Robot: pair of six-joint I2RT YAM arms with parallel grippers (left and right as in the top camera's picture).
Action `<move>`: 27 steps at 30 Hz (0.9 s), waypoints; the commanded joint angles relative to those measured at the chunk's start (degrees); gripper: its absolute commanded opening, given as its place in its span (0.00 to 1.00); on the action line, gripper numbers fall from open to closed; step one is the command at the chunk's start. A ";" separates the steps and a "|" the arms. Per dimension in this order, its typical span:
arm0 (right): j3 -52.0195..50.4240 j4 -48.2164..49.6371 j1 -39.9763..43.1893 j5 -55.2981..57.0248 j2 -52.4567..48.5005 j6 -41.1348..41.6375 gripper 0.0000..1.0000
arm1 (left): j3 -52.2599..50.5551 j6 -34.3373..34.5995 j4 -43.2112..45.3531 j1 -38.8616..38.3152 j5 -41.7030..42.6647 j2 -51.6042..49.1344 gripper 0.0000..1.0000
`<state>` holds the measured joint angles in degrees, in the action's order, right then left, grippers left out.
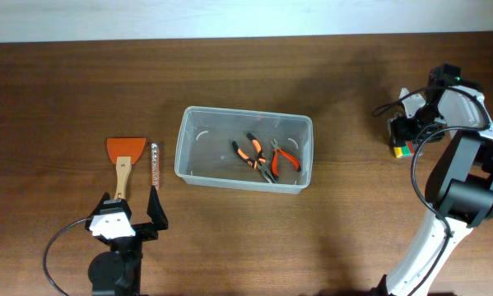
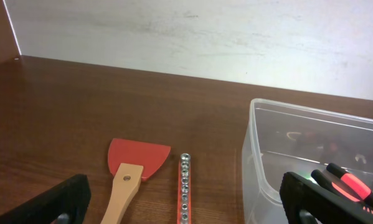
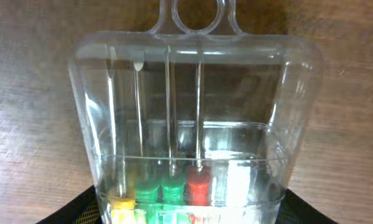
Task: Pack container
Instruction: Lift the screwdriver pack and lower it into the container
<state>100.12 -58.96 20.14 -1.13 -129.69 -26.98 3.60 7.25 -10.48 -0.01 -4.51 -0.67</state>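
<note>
the container (image 1: 244, 160) sat mid-table with orange pliers (image 1: 262, 158) already inside. the step in hand looked like picking up the small clear case (image 3: 195, 143) at the far right. the right gripper (image 1: 408, 131) straddled it, but i could not tell whether its jaws had pinched it. the left gripper (image 2: 186, 205) hung spread wide near the scraper (image 1: 123, 163). the next move would call for a firm hold, then a lift across to the container.
</note>
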 commanded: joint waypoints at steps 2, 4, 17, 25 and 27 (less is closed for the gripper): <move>5.73 -2.89 -0.31 -0.81 -1.92 0.92 0.63 | -0.46 -0.92 0.04 0.28 0.66 0.37 0.99; 8.22 -4.42 -0.31 -0.81 -1.92 0.92 0.63 | -0.46 -0.92 0.04 0.28 0.66 0.37 0.99; 31.52 -17.09 -4.66 -1.90 -1.84 1.14 0.63 | -0.46 -0.92 0.04 0.28 0.66 0.37 0.99; 42.69 -24.63 -16.13 -1.97 -1.81 2.49 0.63 | -0.46 -0.92 0.04 0.28 0.66 0.37 0.99; 44.02 -25.14 -20.33 -3.15 -1.81 3.96 0.63 | -0.46 -0.92 0.04 0.28 0.66 0.37 0.99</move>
<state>141.05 -83.40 5.65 -1.69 -131.74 -25.26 3.60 7.25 -10.48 -0.01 -4.49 -0.67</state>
